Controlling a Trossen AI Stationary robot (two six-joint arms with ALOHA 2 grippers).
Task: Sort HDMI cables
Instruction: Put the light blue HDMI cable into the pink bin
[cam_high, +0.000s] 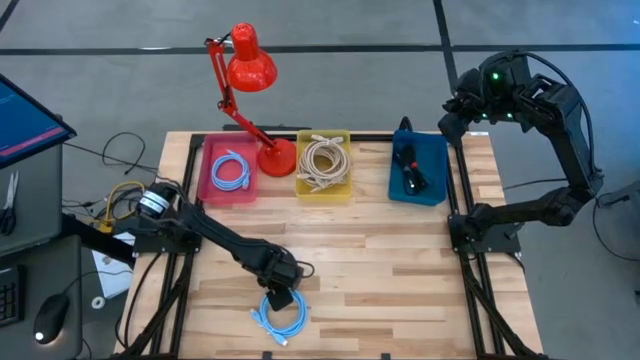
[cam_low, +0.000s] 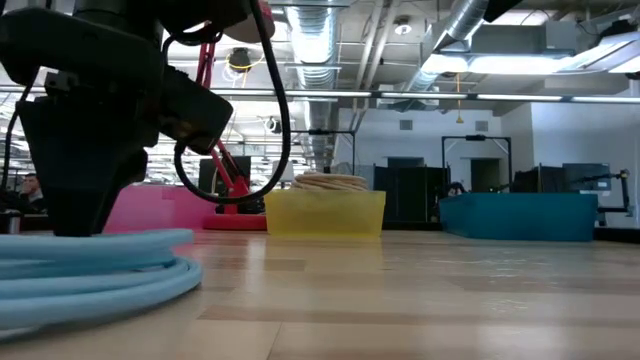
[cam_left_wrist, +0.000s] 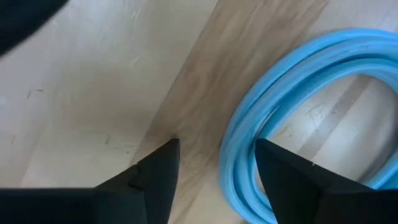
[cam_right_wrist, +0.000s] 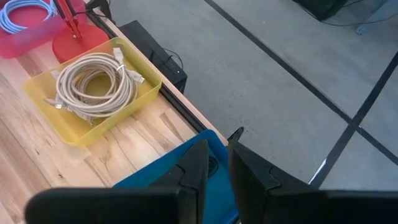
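Observation:
A light blue coiled HDMI cable (cam_high: 284, 318) lies flat on the table near its near edge, also low in the low view as the blue coil (cam_low: 95, 265). My left gripper (cam_left_wrist: 217, 146) is open and down at the coil's far side (cam_high: 280, 296). One finger stands on the bare wood outside the coil and the other inside the loop. My right gripper (cam_right_wrist: 216, 146) is slightly open and empty, held high over the blue bin (cam_high: 418, 172), which holds black cables. Another blue coil lies in the pink bin (cam_high: 230, 170), and beige coils (cam_right_wrist: 93, 84) lie in the yellow bin (cam_high: 323, 166). My left gripper comes from above, pointing down, with the far arc of the coil (cam_left_wrist: 239, 155) between its open fingers, which lie across the strands. I cannot tell whether either finger touches the cable. The coil lies flat on the table.
A red desk lamp (cam_high: 248, 70) stands with its base (cam_high: 276, 157) between the pink and yellow bins, and its arm leans over the pink bin. The three bins line the far edge. Bare wood stretches across the table's middle and right (cam_high: 400, 270).

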